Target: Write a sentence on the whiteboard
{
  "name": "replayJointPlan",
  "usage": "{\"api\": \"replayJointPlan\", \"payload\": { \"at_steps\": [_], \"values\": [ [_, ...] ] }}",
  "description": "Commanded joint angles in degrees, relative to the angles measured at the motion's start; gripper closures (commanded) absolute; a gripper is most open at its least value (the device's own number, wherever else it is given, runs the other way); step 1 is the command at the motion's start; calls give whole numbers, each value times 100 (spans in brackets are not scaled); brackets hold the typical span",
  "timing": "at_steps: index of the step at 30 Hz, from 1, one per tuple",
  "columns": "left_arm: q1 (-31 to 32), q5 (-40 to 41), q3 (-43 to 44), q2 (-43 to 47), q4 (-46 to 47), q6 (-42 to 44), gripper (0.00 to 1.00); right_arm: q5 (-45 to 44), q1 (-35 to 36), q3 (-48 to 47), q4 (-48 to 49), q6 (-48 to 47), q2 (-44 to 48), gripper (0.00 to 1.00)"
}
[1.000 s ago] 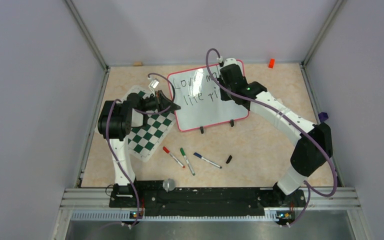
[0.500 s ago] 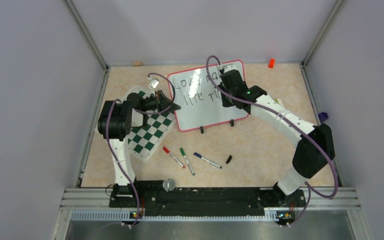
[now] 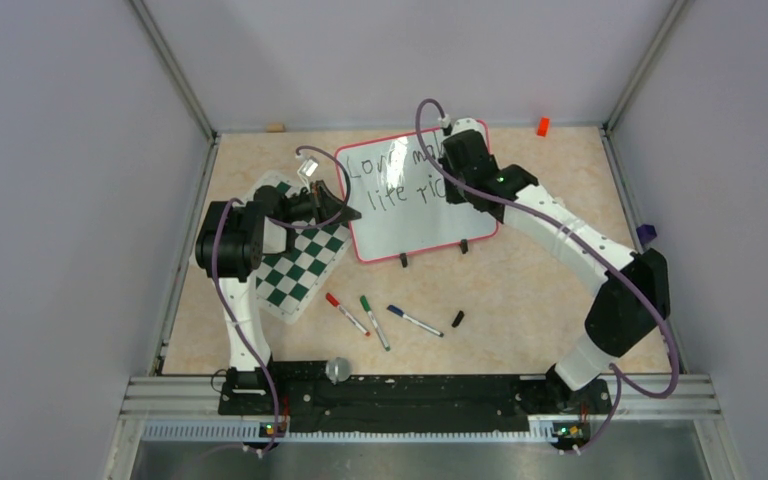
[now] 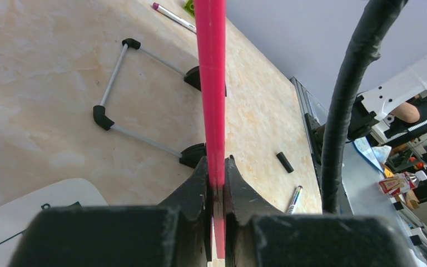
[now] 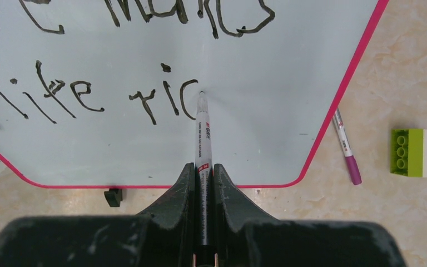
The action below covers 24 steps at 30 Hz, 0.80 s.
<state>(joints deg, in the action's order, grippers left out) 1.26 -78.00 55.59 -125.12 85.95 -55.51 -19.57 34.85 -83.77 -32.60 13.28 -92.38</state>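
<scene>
Marker (image 5: 202, 128) clenched in right gripper (image 5: 203, 167) is just above whiteboard (image 5: 256, 111); left gripper (image 4: 216, 166) pinches its frame (image 4: 210, 83).

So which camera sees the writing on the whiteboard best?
The right wrist view: the writing is big and sharp there. The top view shows it tiny; the left wrist view shows only the red edge of the whiteboard.

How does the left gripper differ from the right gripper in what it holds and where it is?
The left gripper is shut on the red frame of the whiteboard; the right gripper is shut on a marker. The left gripper is at the board's left edge; the right gripper is over its right part, marker tip just above the board. Both have closed fingers.
</scene>
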Motion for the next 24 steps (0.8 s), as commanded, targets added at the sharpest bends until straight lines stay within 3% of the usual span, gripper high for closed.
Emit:
{"api": "replayJointPlan", "payload": {
  "at_steps": [1, 24],
  "values": [
    [6, -196, -57, 171, 682, 496, 100, -27, -136, -362, 165, 10, 301, 100],
    [14, -189, -75, 180, 686, 506, 100, 410, -466, -734, 418, -125, -35, 100]
  ]
}}
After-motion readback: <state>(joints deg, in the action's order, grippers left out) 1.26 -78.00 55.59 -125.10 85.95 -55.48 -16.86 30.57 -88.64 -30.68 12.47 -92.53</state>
